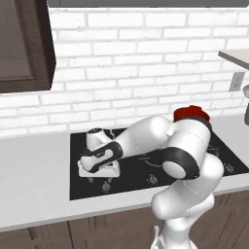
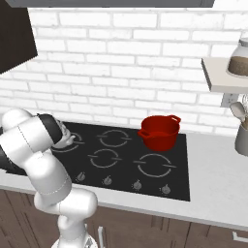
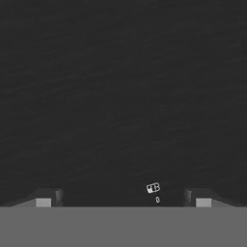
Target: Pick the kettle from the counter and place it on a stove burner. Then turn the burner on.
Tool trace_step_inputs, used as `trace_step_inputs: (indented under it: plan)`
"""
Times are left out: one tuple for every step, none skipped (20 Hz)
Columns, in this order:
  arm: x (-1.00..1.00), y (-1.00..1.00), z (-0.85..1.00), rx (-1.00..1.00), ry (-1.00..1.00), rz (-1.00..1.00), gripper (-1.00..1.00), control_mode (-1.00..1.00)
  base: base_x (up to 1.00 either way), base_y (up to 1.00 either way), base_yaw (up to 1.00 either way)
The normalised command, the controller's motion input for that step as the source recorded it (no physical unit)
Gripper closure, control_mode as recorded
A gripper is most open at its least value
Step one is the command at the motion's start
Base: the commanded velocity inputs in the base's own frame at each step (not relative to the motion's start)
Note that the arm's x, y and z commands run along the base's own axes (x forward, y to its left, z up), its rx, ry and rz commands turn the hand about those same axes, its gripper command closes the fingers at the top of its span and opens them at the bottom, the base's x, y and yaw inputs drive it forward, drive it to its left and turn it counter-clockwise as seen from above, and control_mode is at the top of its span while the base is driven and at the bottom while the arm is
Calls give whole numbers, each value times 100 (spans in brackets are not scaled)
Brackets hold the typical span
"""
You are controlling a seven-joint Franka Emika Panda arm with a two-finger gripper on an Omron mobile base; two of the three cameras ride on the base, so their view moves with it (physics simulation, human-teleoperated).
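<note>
Nearest the base, the thin front edge of the pale grey counter (image 1: pixel 34 185) is seen, with the black glass cooktop (image 2: pixel 179 160) set into it. Along the cooktop's front edge a row of small round knobs (image 2: pixel 137 184) is laid out.

The gripper (image 1: pixel 98 182) is held low over the front left corner of the cooktop, pointing down, just above the knob row. In the hand view the gripper (image 3: pixel 123 198) is seen spread wide, its two fingertips (image 3: pixel 46 198) well apart with nothing between them. Dark glass lies below it, marked with a small white symbol (image 3: pixel 153 188).

Farther in, several thin grey rings are marked on the glass. The largest, the stove burner (image 2: pixel 155 165), lies toward the front right corner, crossed by short horizontal dashes.

The kettle (image 1: pixel 93 138) is found at the back left of the cooktop, just behind the hand and mostly covered by the arm. It is mostly hidden behind the wrist, a small, rounded, silvery-white body with a dark spot at its top. A thin arched line beside it may be the kettle's handle, though this cannot be told for certain. It stands well apart from the largest ring.

A red pot (image 2: pixel 159 131) with side handles is set at the back right of the cooktop. Behind everything a white brick wall (image 2: pixel 121 68) is seen.
</note>
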Motion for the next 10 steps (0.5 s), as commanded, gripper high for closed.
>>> trace_step_inputs:
  plan:
    - [-52, -32, -32, -4, 0, 0, -100, -100, 0, 0, 0]
    - [-52, -30, -32, -5, 0, 0, -100, -100, 0, 0, 0]
    - [-45, -26, -29, -5, 0, 0, -100, -100, 0, 0, 0]
    - [-31, -21, -24, -4, 0, 0, -100, -100, 0, 0, 0]
    - [-10, -14, -18, -1, -2, 2, -100, -100, 0, 0, 0]
    - [-10, -12, -24, -2, -1, 3, -100, -100, 0, 0, 0]
    - [-11, -11, -29, -3, 0, 4, -100, -100, 0, 0, 0]
    - [-11, -8, -31, -3, 0, 5, -100, -100, 0, 0, 0]
    - [-23, -6, -36, -5, 0, 5, -100, -100, 0, 0, 0]
    - [-25, -9, -42, -6, 0, 4, -100, -100, 0, 0, 0]
